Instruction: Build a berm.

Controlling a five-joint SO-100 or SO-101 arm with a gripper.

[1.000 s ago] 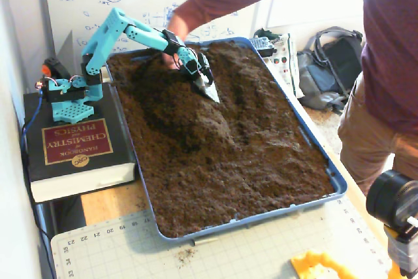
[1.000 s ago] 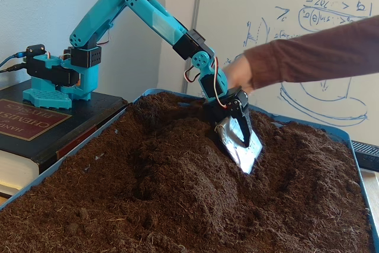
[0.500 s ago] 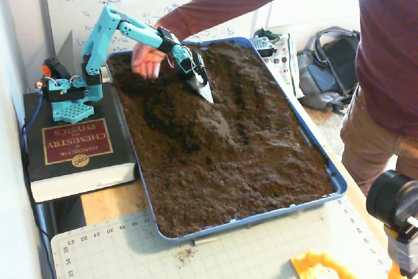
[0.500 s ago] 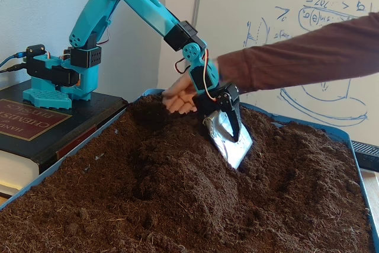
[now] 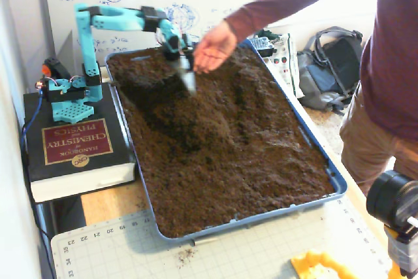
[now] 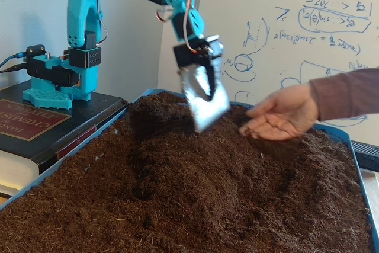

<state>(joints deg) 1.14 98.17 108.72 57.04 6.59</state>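
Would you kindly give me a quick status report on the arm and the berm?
Gripper raised clear of soil, silver scoop attached; open or shut unclear. Berm heaped in blue tray. Person's hand hovering right beside the scoop.

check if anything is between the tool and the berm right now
Nothing lies directly between them. The tool, with its metal scoop blade, hangs in the air above the berm with open space under it. A person's hand hovers palm up beside the tool, to its right in this fixed view, not underneath it.
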